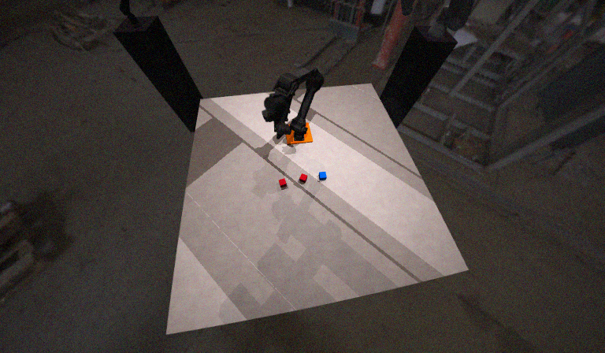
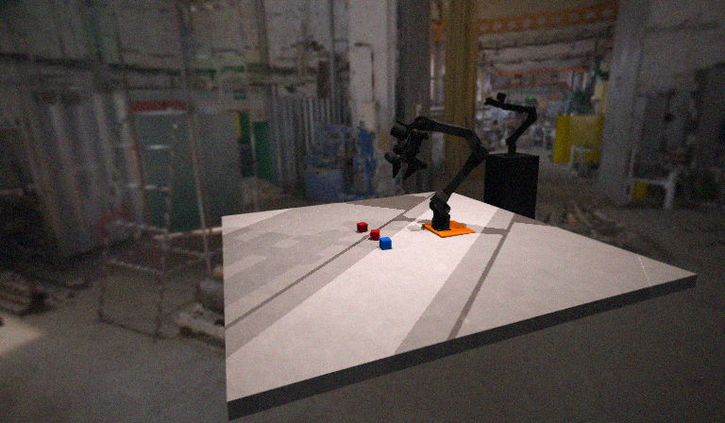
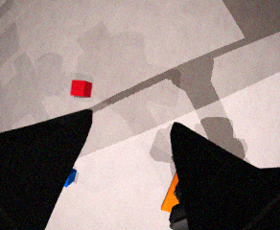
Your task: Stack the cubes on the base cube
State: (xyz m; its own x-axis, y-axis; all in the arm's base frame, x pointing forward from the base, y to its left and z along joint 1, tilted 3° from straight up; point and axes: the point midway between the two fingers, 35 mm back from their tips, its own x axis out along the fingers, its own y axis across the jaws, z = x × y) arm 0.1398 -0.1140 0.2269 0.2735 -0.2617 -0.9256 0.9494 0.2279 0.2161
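Three small cubes stand apart in a row on the table: a red cube [image 1: 282, 182] [image 2: 362, 227] [image 3: 81, 88] at one end, a second red cube [image 1: 303, 177] [image 2: 375, 234] in the middle, and a blue cube [image 1: 322, 175] [image 2: 385, 243] [image 3: 70, 177] at the other end. None is stacked. In the wrist view the blue cube is partly hidden by the left finger, and only one red cube shows. My gripper [image 2: 402, 176] [image 3: 132, 122] is partly open and empty, high above the table, between the cubes and the arm's base. Its fingertips are hard to make out in the top view.
My arm's base stands on an orange plate [image 1: 306, 139] [image 2: 460, 231] [image 3: 168, 200] behind the cubes. Black pedestals [image 1: 156, 68] [image 2: 510, 183] with other arms stand beyond the table [image 1: 357, 224] [image 2: 342, 300]. Shadows cross the tabletop.
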